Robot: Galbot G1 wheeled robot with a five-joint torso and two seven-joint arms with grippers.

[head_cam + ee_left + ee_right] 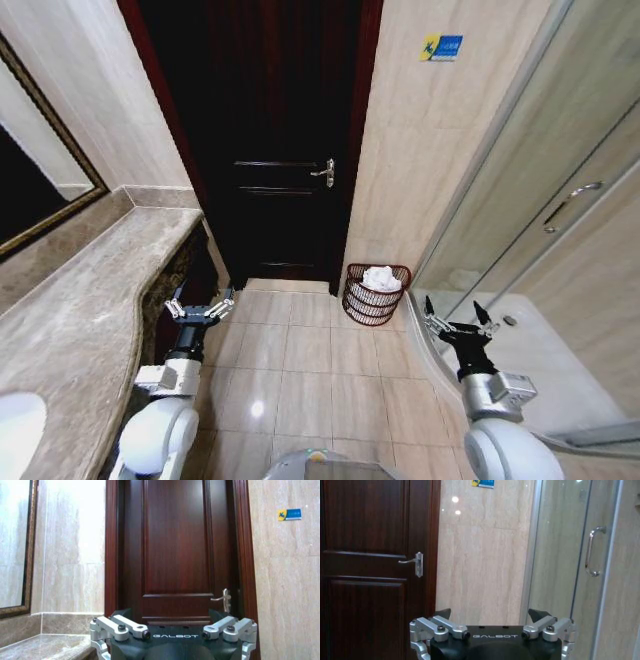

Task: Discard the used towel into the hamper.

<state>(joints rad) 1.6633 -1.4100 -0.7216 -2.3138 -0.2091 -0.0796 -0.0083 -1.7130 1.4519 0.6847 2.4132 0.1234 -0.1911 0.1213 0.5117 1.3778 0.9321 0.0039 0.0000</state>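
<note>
Head view: the hamper (376, 294) stands on the floor tiles against the wall (440, 150) right of the dark door (270, 140), with a white towel (381, 279) lying in it. The left gripper (200, 303) hangs beside the counter (80, 310), fingers spread wide, holding nothing. The right gripper (456, 317) hangs near the shower glass (540, 200), just as open and empty, well apart from the hamper.

Dark door (270, 150), tile floor (310, 360), prob. marble counter (90, 300).

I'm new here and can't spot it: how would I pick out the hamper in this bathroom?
Find the dark wooden door, then the beige tiled wall to the right of it, next to the glass shower. The hamper stands on the floor at the foot of that wall: a small round reddish-brown openwork basket with a white towel inside.
</note>
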